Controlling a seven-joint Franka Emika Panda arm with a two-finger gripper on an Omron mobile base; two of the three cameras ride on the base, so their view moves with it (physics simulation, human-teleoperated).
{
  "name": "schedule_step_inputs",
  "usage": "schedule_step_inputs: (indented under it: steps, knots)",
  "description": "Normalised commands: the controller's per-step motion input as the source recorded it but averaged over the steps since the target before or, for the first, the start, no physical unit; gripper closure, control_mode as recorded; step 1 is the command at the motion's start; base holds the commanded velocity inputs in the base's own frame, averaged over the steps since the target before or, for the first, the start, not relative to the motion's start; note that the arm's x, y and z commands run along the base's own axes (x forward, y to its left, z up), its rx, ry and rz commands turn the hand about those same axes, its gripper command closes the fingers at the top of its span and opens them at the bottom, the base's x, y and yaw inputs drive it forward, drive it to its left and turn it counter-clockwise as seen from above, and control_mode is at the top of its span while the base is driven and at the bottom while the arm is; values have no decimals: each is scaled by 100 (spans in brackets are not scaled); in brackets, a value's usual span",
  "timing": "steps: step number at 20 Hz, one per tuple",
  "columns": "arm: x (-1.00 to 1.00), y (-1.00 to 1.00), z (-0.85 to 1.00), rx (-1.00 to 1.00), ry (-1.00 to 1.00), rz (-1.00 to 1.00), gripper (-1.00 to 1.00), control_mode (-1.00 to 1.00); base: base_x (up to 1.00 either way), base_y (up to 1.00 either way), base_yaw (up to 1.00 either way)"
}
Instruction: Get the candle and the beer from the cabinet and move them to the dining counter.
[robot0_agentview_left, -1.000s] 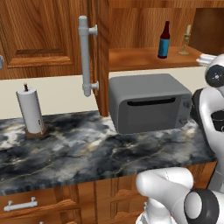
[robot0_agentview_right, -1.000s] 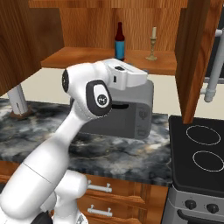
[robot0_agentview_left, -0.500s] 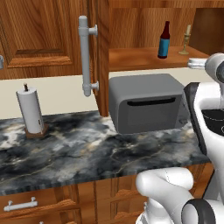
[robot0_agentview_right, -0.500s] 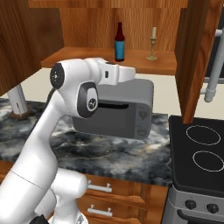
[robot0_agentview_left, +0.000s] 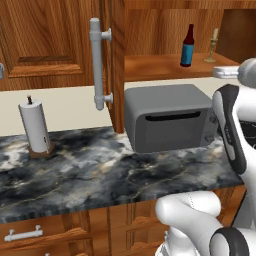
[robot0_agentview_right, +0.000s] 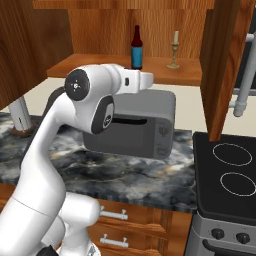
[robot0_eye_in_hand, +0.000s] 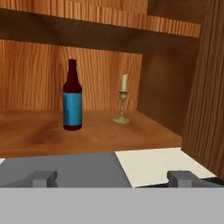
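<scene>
Beer (robot0_agentview_left: 187, 46) and candle (robot0_agentview_left: 213, 45) both stand upright on the lower shelf of the open cabinet (robot0_agentview_left: 165, 65), the shelf being the landmark for everything else. Far to the shelf's left, on the marbled counter (robot0_agentview_left: 90, 165), a paper towel roll (robot0_agentview_left: 35, 125) sits on its wooden stand against the cream wall. Nearer the shelf hangs the cabinet door (robot0_agentview_left: 60, 40), swung open edge-on, with its long grey bar handle (robot0_agentview_left: 97, 67) running down past shelf height. Directly below the shelf, a grey microwave (robot0_agentview_left: 167, 122) rests on the counter. On the shelf itself, the dark bottle with its blue label stands left of the cream taper in its brass holder; the two are near each other but apart, the candle the shorter one and set a little farther back toward the cabinet's rear wall. In the hand view the beer (robot0_eye_in_hand: 72, 96) is left of centre and the candle (robot0_eye_in_hand: 122, 103) just right of it.

The gripper (robot0_eye_in_hand: 113, 178) hovers in front of the shelf, above the microwave's top, level with the shelf edge and well short of both items. Its fingertips (robot0_eye_in_hand: 41, 178) stand wide apart with nothing between them. To the shelf's right, beyond the cabinet's other open door (robot0_agentview_right: 222, 65), is a black stove (robot0_agentview_right: 225, 175) with ring burners.
</scene>
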Motion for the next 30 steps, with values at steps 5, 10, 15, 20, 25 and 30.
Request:
schedule_step_inputs:
  steps: [5, 10, 15, 20, 25, 30]
  knots:
    - [9, 27, 0, 7, 0, 12, -100, -100, 0, 0, 0]
    - [6, 35, 0, 1, -1, 6, -100, -100, 0, 0, 0]
    - [17, 34, 0, 0, 0, 3, -100, -100, 0, 0, 0]
    - [18, 35, 0, 0, 0, 2, -100, -100, 0, 0, 0]
    - [14, 28, 0, 0, 0, 2, -100, -100, 0, 0, 0]
    - [25, 23, 0, 0, 0, 1, -100, -100, 0, 0, 0]
